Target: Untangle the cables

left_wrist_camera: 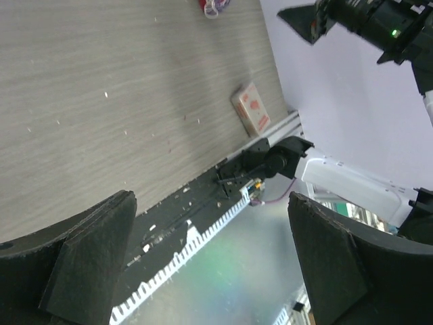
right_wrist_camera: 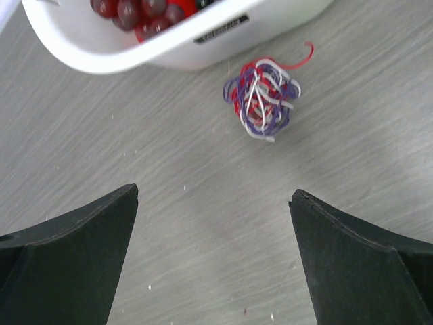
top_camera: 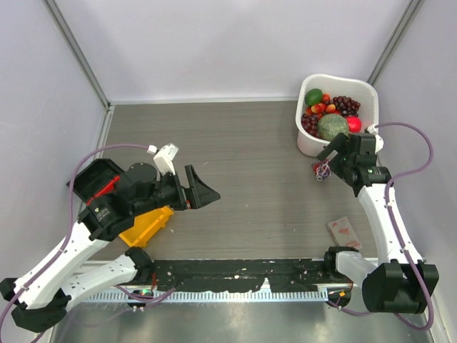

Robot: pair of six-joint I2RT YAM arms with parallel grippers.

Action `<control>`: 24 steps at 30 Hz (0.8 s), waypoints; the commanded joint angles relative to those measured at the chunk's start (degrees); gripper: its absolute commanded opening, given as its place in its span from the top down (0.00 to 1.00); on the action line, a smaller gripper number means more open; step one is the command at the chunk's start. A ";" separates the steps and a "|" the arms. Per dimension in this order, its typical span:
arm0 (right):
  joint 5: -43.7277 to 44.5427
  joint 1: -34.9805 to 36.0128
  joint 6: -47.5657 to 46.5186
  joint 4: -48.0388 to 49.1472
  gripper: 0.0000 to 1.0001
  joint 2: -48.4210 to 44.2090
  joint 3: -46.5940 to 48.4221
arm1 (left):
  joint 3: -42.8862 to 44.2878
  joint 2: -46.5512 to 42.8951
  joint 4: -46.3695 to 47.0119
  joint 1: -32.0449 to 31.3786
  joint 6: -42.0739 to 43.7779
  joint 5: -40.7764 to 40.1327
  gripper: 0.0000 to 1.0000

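Note:
The cables [right_wrist_camera: 262,97] are a small tangled ball of red, white and purple wire on the grey table, just in front of the white basket [right_wrist_camera: 203,47]. From above the cables [top_camera: 322,170] lie left of my right gripper [top_camera: 330,152], which hovers over them, open and empty. In the right wrist view the tangle sits ahead of my right gripper [right_wrist_camera: 213,196], a little to the right. My left gripper [top_camera: 202,191] hangs open and empty above the table's left-middle, far from the cables [left_wrist_camera: 215,7]. Its jaws stand wide in the left wrist view, left gripper [left_wrist_camera: 211,203].
The white basket [top_camera: 360,93] of toy fruit stands at the back right. A small pink card [top_camera: 345,232] lies near the right arm's base. An orange object [top_camera: 146,227] sits under the left arm. A black strip [top_camera: 235,271] runs along the near table edge.

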 commanded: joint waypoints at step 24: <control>4.99 0.21 -9.39 28.56 0.41 25.94 -5.51 | 12.51 3.57 -19.19 -0.21 14.31 -2.63 0.01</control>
